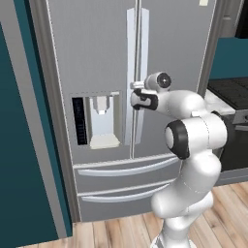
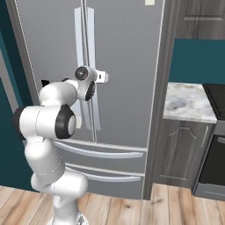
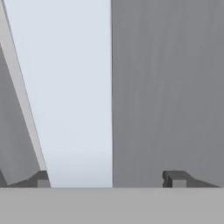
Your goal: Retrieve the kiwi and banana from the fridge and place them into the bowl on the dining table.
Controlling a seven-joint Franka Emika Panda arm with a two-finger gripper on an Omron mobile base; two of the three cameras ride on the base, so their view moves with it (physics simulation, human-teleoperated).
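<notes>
The gripper (image 3: 109, 177) is seen nearest the lens in the hand view, its jaws spread wide, with the pale handle (image 3: 70, 96) of the fridge (image 1: 97, 58) standing between the two finger tips but not yet pinched. Both fridge doors are shut (so kiwi and banana, presumably inside, cannot be seen). The task is judged barely begun: the door is still to be pulled open, both fruits fetched and carried to the bowl. Left of the handle a door dispenser (image 1: 99, 121) is set; below it lie two drawers (image 1: 123, 170). Right of the fridge a marble counter (image 2: 186, 102) is found. No brand or writing can be read.
</notes>
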